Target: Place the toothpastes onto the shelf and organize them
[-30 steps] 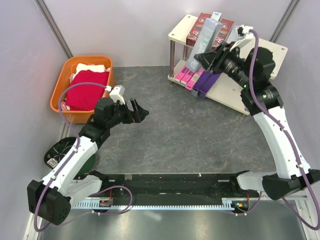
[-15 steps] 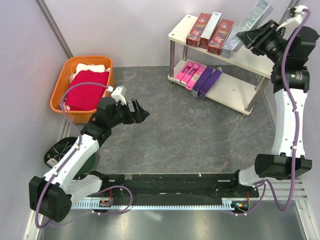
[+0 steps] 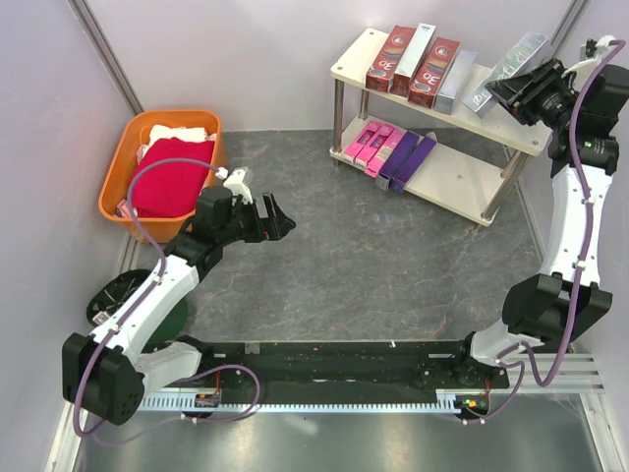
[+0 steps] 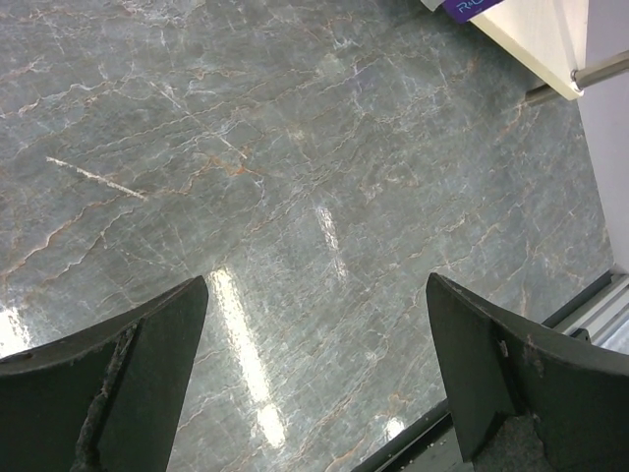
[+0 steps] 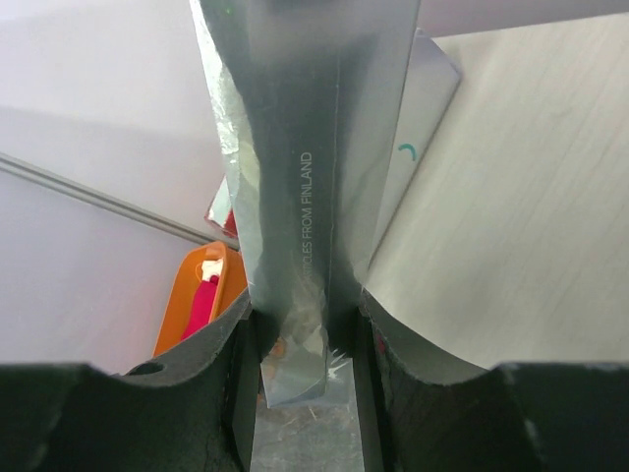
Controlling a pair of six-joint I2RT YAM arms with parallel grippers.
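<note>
The right gripper is clenched on a silver carton, holding it tilted over the right end of the shelf's top board, with other cartons lying toward that board's left end. Pink and purple cartons lie at the lower board's left end. The left gripper hangs released over the table, near the basket.
</note>
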